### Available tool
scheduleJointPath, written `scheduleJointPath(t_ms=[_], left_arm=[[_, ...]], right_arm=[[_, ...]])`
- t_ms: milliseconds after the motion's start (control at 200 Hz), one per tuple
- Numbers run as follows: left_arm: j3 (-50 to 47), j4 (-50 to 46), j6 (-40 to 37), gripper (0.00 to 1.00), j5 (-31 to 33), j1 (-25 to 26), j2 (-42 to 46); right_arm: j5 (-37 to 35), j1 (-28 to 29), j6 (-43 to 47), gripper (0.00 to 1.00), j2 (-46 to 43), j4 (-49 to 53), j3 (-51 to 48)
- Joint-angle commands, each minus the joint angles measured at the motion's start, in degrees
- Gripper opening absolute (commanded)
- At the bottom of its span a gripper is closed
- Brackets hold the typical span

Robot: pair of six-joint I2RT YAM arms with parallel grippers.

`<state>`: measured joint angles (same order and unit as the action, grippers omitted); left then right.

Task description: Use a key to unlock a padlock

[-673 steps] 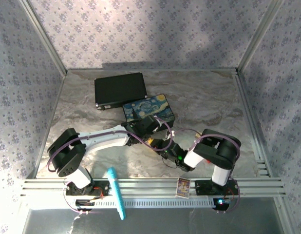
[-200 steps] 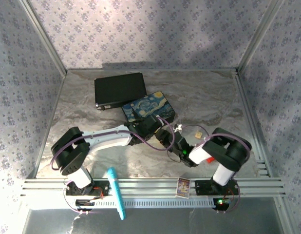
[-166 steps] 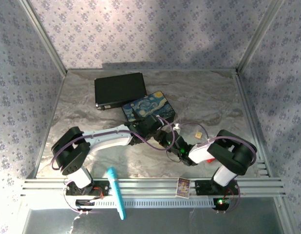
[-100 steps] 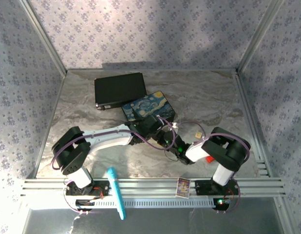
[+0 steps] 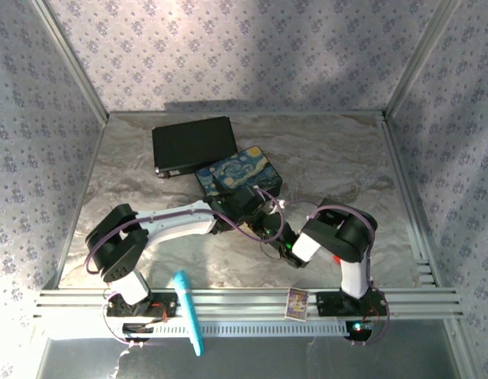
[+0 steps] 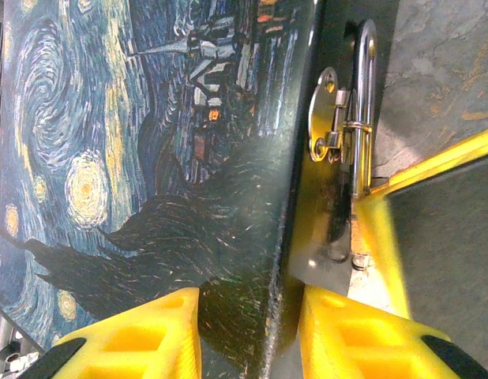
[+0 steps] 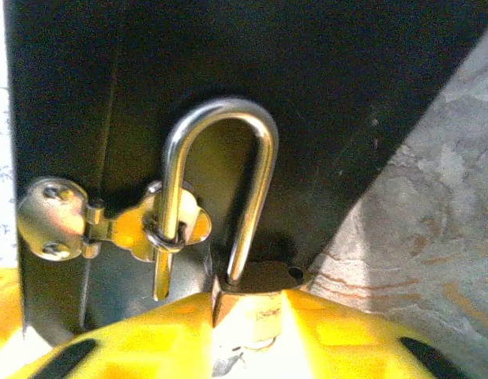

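Note:
The painted box [image 5: 240,170] lies mid-table, with my left gripper [image 5: 242,204] at its near edge. In the left wrist view, my left gripper [image 6: 252,339] is shut on the box [image 6: 110,142], its yellow fingers [image 6: 125,339] on either side of the edge. The padlock [image 7: 260,304] hangs from the hasp [image 7: 110,225] on the box's dark front. Its silver shackle [image 7: 252,158] is threaded through the hasp ring, and the left leg ends free of the brass body. My right gripper [image 7: 256,316] is shut on that body; from above my right gripper [image 5: 274,223] lies just below the box. The key is hidden.
A black case [image 5: 193,144] lies behind the box. A teal pen-like tool [image 5: 189,312] and a small card [image 5: 297,301] rest on the front rail. The marbled table [image 5: 347,158] has patterned walls and metal posts on three sides.
The right arm has swung left and folded, its fingers closing on the padlock body. The box has shifted slightly up and left. The small tan cube is now behind the right arm.

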<state>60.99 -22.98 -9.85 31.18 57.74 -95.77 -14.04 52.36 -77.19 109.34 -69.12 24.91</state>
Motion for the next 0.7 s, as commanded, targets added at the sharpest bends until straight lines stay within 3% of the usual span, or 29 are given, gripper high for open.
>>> scheduleJointPath(t_ms=[0,335,700], left_arm=[[-4.08,-12.59,1.04,0.33,-13.93,0.71,-4.79],[-4.87,-13.22,1.34,0.33,-14.38,0.98,-3.74],[-5.68,-13.27,1.61,0.33,-14.17,1.06,-3.30]], right_arm=[[-2.00,0.32,-2.16,0.20,1.77,5.60,-1.36],[-1.86,-4.53,-0.56,0.16,-2.53,4.77,-4.19],[-1.58,-7.23,1.98,0.15,-8.26,10.63,-4.57]])
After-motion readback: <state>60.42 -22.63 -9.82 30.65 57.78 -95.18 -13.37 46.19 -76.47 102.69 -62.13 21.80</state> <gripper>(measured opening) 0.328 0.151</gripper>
